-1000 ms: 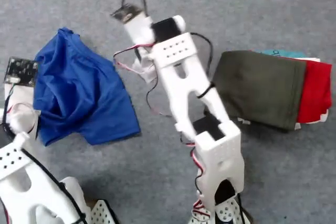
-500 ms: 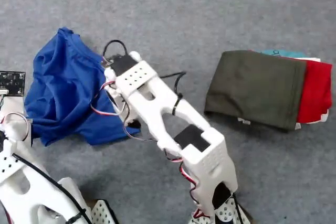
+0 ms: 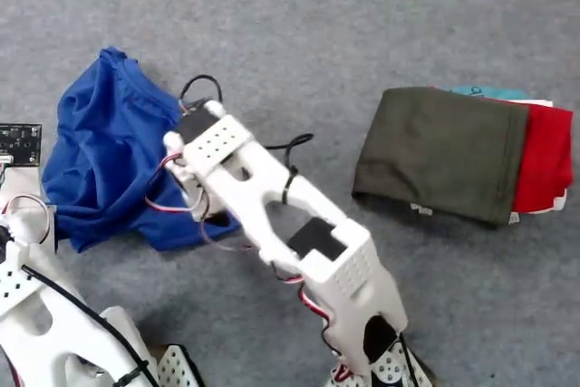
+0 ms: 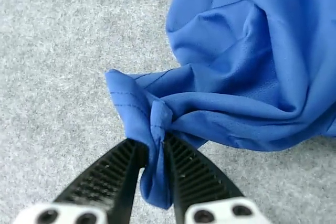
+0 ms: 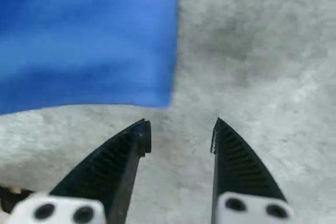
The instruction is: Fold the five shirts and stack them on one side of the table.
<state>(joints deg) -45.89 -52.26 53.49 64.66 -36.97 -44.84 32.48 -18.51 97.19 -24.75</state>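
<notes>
Where blue shirt bunches — left pincer clamps.

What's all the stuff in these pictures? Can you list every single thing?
blue shirt: one, blue, crumpled on the table's left side in the high view.
green shirt: one, dark green, folded, on top of the pile at the table's right side.
red shirt: one, red, folded under the green shirt.
teal edge: one, teal, peeking out behind the pile.
table: one, grey fuzzy cover.
left arm: one, white, at the near left corner.
right arm: one, white, stretched toward the blue shirt.
left hand: black, shut on a fold of the blue shirt.
right hand: black, open, over bare table beside the blue shirt's edge.
</notes>
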